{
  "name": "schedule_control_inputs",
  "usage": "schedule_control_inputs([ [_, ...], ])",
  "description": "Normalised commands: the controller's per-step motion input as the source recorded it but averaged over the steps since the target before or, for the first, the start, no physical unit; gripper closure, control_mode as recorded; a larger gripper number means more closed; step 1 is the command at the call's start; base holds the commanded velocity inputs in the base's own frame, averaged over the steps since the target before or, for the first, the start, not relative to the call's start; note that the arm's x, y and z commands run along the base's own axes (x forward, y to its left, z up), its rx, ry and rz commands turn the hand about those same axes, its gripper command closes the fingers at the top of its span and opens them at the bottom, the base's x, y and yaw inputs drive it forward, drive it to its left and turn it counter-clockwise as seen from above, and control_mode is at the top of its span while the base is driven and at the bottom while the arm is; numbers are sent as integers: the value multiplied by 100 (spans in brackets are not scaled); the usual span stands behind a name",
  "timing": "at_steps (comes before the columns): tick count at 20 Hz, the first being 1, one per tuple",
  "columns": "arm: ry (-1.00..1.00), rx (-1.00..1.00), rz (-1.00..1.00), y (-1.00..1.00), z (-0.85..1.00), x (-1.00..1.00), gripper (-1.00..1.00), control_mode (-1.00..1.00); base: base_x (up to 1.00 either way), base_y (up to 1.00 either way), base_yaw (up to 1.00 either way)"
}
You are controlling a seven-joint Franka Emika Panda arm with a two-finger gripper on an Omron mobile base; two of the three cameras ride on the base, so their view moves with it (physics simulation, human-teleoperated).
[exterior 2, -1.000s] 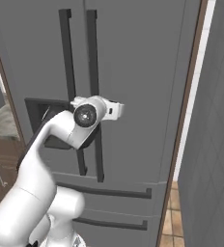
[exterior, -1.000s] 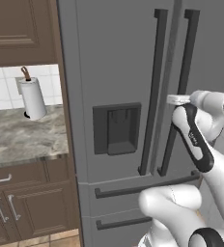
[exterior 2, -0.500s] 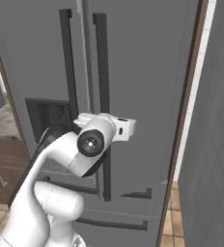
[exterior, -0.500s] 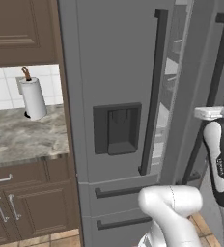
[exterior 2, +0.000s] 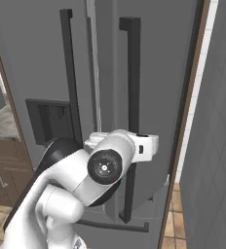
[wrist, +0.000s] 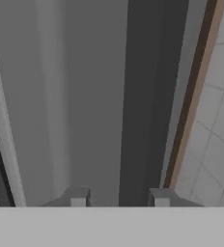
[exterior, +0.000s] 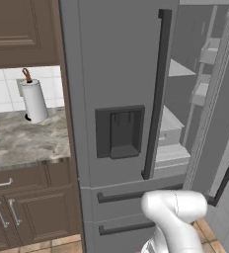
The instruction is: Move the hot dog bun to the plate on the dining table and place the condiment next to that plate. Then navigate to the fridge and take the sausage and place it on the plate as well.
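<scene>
Fridge (exterior: 116,74): right-hand door swung partly open; left door with the dark dispenser recess (exterior: 119,131) is shut. Through the gap the left base view shows pale interior shelves (exterior: 175,121) and door bins (exterior: 205,52); no contents can be made out on them.

Gripper (wrist: 118,197): in the hand view the two finger tips (wrist: 77,197) stand either side of the open door's long dark handle (wrist: 145,96), which runs up from between them. Jaws wide open, straddling the handle; whether the pads actually press it, cannot tell. In the right base view the hand sits at that handle (exterior 2: 132,97), low on the door.

Writing or brand marks: none legible on any surface.

Surroundings: brown side panel (exterior 2: 187,97) and tiled wall (exterior 2: 217,121) just right of the door. Left of the fridge, a marble countertop (exterior: 22,143) carries a paper-towel roll (exterior: 34,100) near its back edge, over brown cabinets (exterior: 27,212).
</scene>
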Motion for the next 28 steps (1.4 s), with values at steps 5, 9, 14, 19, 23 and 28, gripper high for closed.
schedule_control_inputs([
  [5,3,-21,0,13,50,-100,-100,-100,0,0,0],
  [9,0,-33,-1,62,26,-100,-100,-100,0,0,0],
  [14,-5,-40,-6,96,7,-100,-100,-100,0,0,0],
  [19,2,-43,-9,100,31,-52,-100,-100,0,0,0],
  [23,4,-32,-9,89,40,68,-100,-100,0,0,0],
  [28,14,-23,-7,46,15,100,-100,-100,0,0,0],
])
